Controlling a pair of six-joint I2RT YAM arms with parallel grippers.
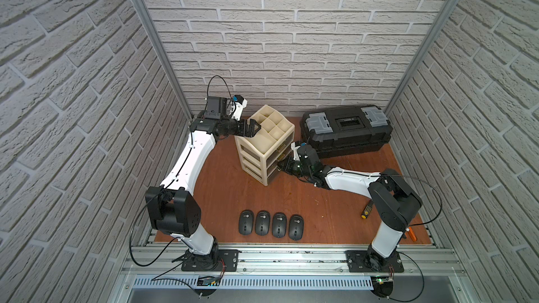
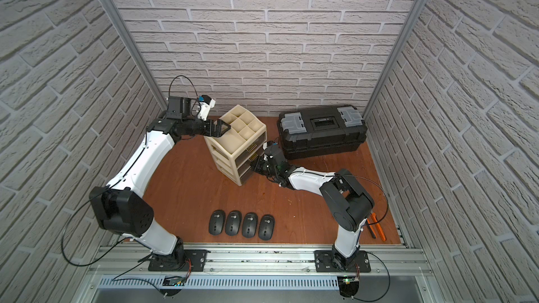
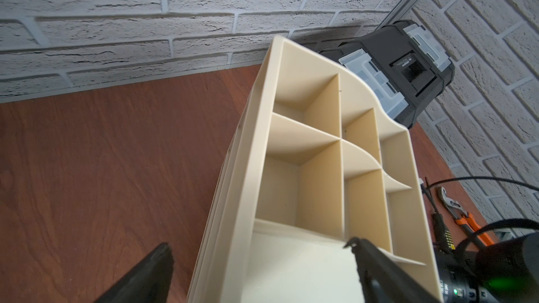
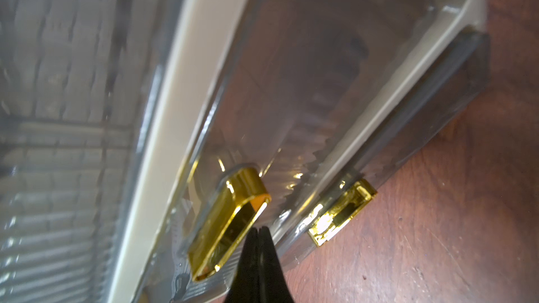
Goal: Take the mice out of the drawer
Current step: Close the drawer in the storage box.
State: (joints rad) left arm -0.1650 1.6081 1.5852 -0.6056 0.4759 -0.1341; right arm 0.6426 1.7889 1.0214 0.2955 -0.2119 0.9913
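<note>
Find four mice (image 1: 271,225) rowed on the table (image 1: 227,188), 6 o'clock of the drawer unit (image 1: 262,141). Expect light, rigid, slick shells; pinch across the flanks. Note left gripper (image 1: 254,130) spread wide at 10 o'clock, right gripper (image 4: 258,230) pinched shut by a gold drawer handle (image 4: 230,220).

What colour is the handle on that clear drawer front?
The looped drawer handle is shiny metallic gold; clearest in the right wrist view.

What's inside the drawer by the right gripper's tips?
Through the clear front of the drawer only a blurred dark shape shows; what it is, I cannot tell. Reflections cover the rest.
</note>
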